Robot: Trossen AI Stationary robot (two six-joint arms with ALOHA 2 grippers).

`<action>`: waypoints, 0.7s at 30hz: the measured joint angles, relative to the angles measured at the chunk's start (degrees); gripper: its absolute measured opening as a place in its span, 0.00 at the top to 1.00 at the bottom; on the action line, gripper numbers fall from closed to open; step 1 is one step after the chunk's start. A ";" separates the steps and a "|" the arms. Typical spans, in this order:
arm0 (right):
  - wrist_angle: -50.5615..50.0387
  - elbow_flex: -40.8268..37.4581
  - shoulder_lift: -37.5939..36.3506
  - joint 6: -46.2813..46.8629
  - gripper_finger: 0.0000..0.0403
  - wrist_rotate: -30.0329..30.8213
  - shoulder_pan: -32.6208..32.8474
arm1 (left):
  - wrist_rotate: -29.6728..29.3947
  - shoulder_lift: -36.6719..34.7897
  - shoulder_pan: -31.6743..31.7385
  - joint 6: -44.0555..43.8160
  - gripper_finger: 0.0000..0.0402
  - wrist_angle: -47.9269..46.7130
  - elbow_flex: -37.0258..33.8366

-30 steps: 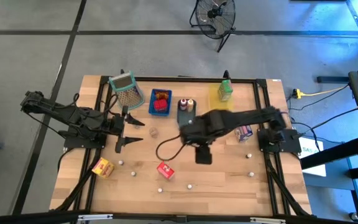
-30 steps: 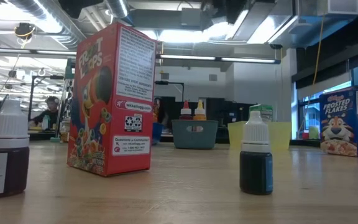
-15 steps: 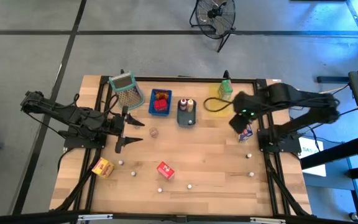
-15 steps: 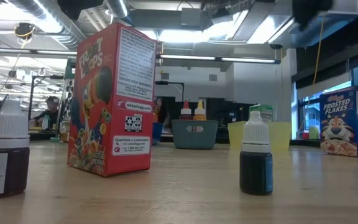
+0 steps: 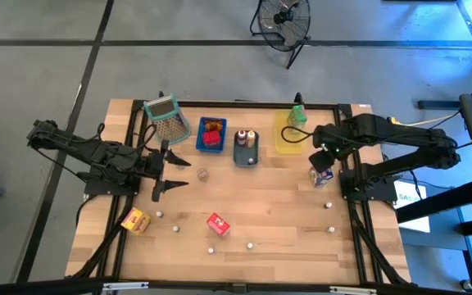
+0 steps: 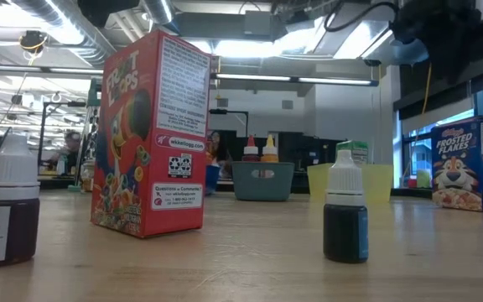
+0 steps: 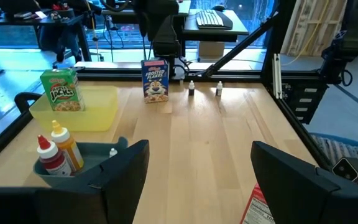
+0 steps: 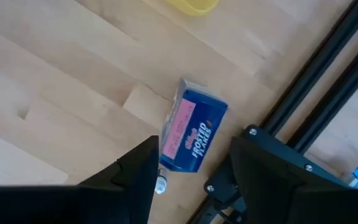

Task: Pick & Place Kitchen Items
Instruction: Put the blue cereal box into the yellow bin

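In the past second the right arm has swung off the middle of the tabletop [image 5: 269, 205] to its right edge. The right tool [image 5: 320, 151] now hangs above the blue-and-white cereal carton [image 5: 322, 174], which lies beside the frame rail. In the right wrist view the fingers [image 8: 135, 177] stand apart with the carton framed between them but well below. The tool is released, holds nothing and touches nothing. I judge this carton to be the next pick, with the descent and the grip not yet made.

On the left side, the left arm waits with the left tool [image 5: 173, 173] spread and empty, pointing toward the centre.

- The yellow-orange carton [image 5: 135, 220] lies near the front left corner.
- The mesh basket [image 5: 165, 120] stands at the back.
- The blue tray [image 5: 211, 144] already holds something red.
- The red carton [image 5: 217, 224] lies loose at the front.
- The grey tray [image 5: 245, 159] carries two sauce bottles [image 7: 56, 149].
- The yellow tray [image 5: 286, 146] has the green carton [image 5: 297, 119] standing in it.

Two small bottles [image 5: 329, 205] stand in front of the blue-and-white carton. One of them and the rail lie just beside it, so the fingers have little room to come down without a knock.
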 joint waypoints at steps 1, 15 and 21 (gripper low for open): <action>0.12 0.00 0.00 0.03 0.50 0.00 0.00 | 0.00 0.00 -0.01 0.00 0.31 0.02 0.00; 1.19 0.00 0.00 0.46 0.39 0.06 0.15 | -0.01 0.00 -0.01 0.04 0.31 -0.64 -1.66; 1.19 0.00 0.00 0.13 0.21 0.18 0.15 | -0.01 0.00 -0.01 0.04 0.31 0.08 -1.66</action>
